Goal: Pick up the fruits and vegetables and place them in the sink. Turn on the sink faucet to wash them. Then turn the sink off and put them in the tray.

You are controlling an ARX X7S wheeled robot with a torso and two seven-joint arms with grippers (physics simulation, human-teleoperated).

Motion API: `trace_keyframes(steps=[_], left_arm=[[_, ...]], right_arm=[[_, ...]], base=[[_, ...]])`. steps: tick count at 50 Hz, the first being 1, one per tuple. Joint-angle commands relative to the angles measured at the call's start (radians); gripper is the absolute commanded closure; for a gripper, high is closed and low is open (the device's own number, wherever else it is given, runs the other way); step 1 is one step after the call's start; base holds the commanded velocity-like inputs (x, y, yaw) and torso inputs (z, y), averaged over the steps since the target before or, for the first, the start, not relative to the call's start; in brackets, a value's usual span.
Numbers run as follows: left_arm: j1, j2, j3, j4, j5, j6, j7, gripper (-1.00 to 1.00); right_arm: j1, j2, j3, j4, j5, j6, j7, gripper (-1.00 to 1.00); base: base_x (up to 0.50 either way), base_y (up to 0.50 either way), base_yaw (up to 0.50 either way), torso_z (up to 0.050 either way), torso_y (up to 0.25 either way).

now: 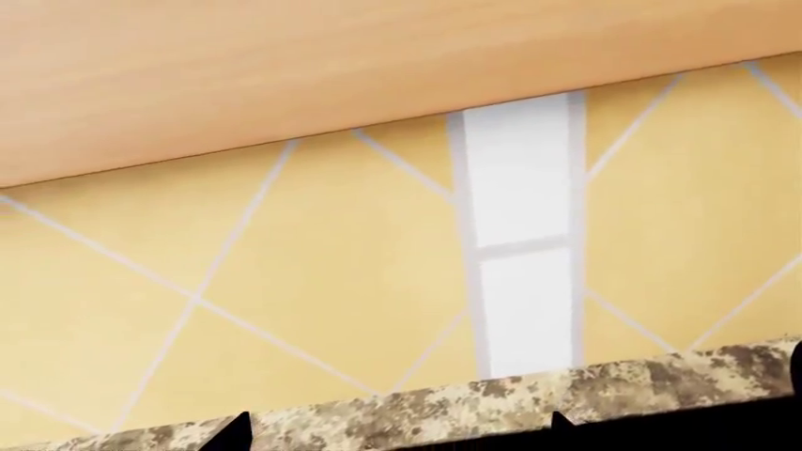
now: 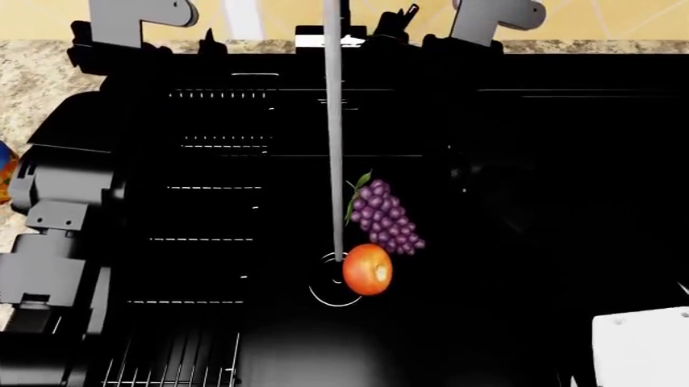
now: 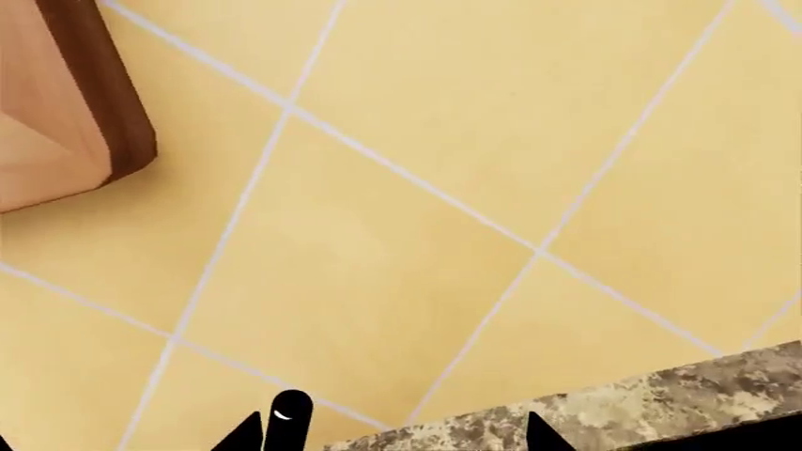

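Observation:
In the head view the black sink point(image 2: 517, 161) holds the purple grape bunch point(image 2: 386, 214) with its green leaf. The orange-red fruit point(image 2: 367, 269) lies just below it, beside the round drain point(image 2: 323, 292). A thin grey stream of water point(image 2: 335, 145) runs from the sink faucet point(image 2: 336, 34) at the back rim down to the drain. The white tray point(image 2: 643, 348) shows at the lower right. My left gripper point(image 1: 397, 427) is open, facing the tiled wall. My right gripper point(image 3: 391, 432) is open too, and a black rounded faucet part point(image 3: 289, 419) stands between its fingers, close to one fingertip point(image 3: 246, 434).
Speckled granite counter point(image 2: 32, 72) surrounds the sink, with a colourful object point(image 2: 6, 173) at the left edge. Both arms reach to the back rim, either side of the faucet. Yellow wall tiles point(image 3: 414, 216) and a wooden cabinet point(image 1: 314, 66) rise behind.

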Motion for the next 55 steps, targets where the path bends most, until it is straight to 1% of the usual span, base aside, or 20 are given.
trace_keyframes(steps=[1, 4, 10, 13, 20, 25, 27, 30, 39, 44, 49, 55], left_arm=[[0.015, -0.011, 0.001, 0.029, -0.003, -0.013, -0.004, -1.0], [0.015, -0.008, 0.001, 0.02, -0.003, -0.007, -0.003, -1.0], [0.008, 0.009, 0.003, -0.015, -0.003, 0.02, 0.002, -1.0], [0.009, 0.016, 0.004, -0.032, -0.002, 0.035, 0.005, -1.0], [-0.001, 0.034, 0.007, -0.066, -0.001, 0.061, 0.01, -1.0], [-0.005, 0.043, 0.008, -0.078, -0.002, 0.068, 0.01, -1.0], [-0.007, 0.046, 0.01, -0.081, -0.001, 0.071, 0.01, -1.0], [-0.007, 0.049, 0.01, -0.086, -0.002, 0.074, 0.01, -1.0], [0.004, 0.046, 0.008, -0.064, -0.008, 0.064, 0.004, -1.0], [0.013, 0.043, 0.004, -0.061, -0.012, 0.067, 0.002, -1.0], [0.016, 0.039, 0.0, -0.055, -0.016, 0.065, -0.002, -1.0], [0.013, 0.039, -0.002, -0.056, -0.019, 0.063, -0.005, -1.0]], right_arm=[[-0.003, 0.0, -0.116, 0.047, 0.28, -0.051, 0.047, -1.0], [0.005, 0.0, -0.083, 0.046, 0.217, -0.055, 0.019, -1.0], [0.032, 0.0, 0.028, 0.032, 0.005, -0.069, -0.042, -1.0], [0.052, 0.0, 0.071, 0.022, -0.056, -0.07, -0.071, -1.0], [0.08, 0.0, 0.119, 0.019, -0.124, -0.068, -0.106, -1.0], [0.077, 0.0, 0.107, 0.047, -0.121, -0.067, -0.114, -1.0], [0.077, 0.002, 0.052, 0.047, -0.074, -0.077, -0.108, -1.0], [0.081, 0.01, -0.068, 0.047, 0.043, -0.097, -0.11, -1.0], [0.091, 0.014, -0.511, 0.047, 0.47, -0.158, -0.141, -1.0], [0.091, 0.014, -0.724, 0.047, 0.655, -0.168, -0.155, -1.0], [0.081, 0.017, -0.873, 0.047, 0.796, -0.175, -0.171, -1.0], [0.068, 0.026, -0.995, 0.047, 0.92, -0.18, -0.182, -1.0]], base=[[0.0, 0.0, 0.0, 0.0, 0.0], [0.0, 0.0, 0.0, 0.0, 0.0], [0.0, 0.0, 0.0, 0.0, 0.0], [0.0, 0.0, 0.0, 0.0, 0.0], [0.0, 0.0, 0.0, 0.0, 0.0], [0.0, 0.0, 0.0, 0.0, 0.0], [0.0, 0.0, 0.0, 0.0, 0.0], [0.0, 0.0, 0.0, 0.0, 0.0], [0.0, 0.0, 0.0, 0.0, 0.0], [0.0, 0.0, 0.0, 0.0, 0.0], [0.0, 0.0, 0.0, 0.0, 0.0], [0.0, 0.0, 0.0, 0.0, 0.0]])
